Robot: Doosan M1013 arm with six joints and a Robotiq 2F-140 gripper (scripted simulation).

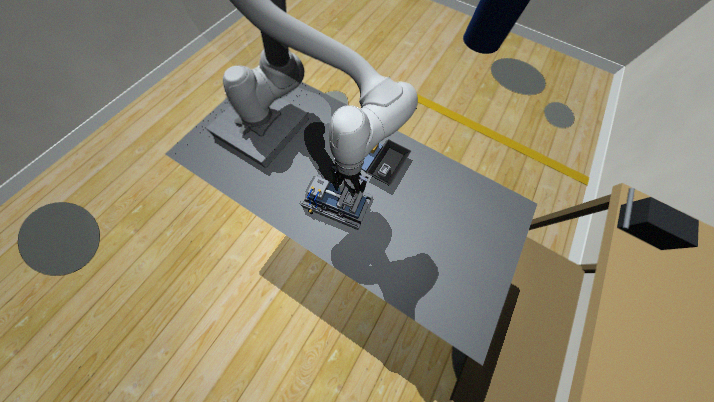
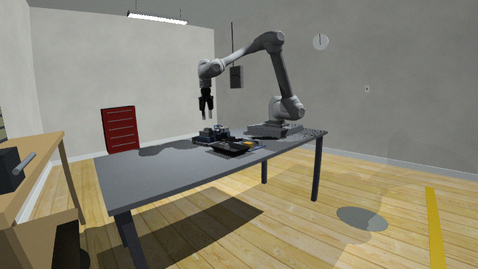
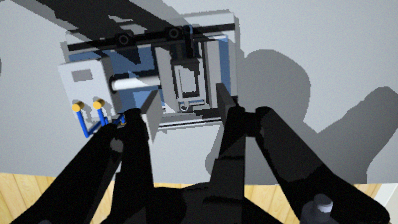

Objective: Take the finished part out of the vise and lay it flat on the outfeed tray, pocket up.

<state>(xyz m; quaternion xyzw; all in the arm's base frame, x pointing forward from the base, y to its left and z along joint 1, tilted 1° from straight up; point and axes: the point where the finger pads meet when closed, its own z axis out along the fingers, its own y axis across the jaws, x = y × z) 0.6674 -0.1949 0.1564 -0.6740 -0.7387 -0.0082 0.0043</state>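
Observation:
The vise (image 3: 150, 75) is a grey and blue fixture on the grey table, also seen in the top view (image 1: 336, 202) and the exterior view (image 2: 214, 133). The finished part (image 3: 187, 82), a grey block with a rectangular pocket facing up, sits between the vise jaws. My gripper (image 3: 188, 98) (image 2: 207, 115) hangs well above the vise, fingers pointing down and partly open, with nothing between them. In the wrist view the fingertips frame the part from above. The dark outfeed tray (image 1: 390, 162) stands on the table beside the vise (image 2: 229, 147).
A small grey block (image 1: 385, 169) lies on the tray's floor. The arm's base plate (image 1: 257, 132) is at the table's far end. A wooden bench with a black box (image 1: 655, 222) stands beyond the table's other end. A red cabinet (image 2: 120, 128) stands by the wall.

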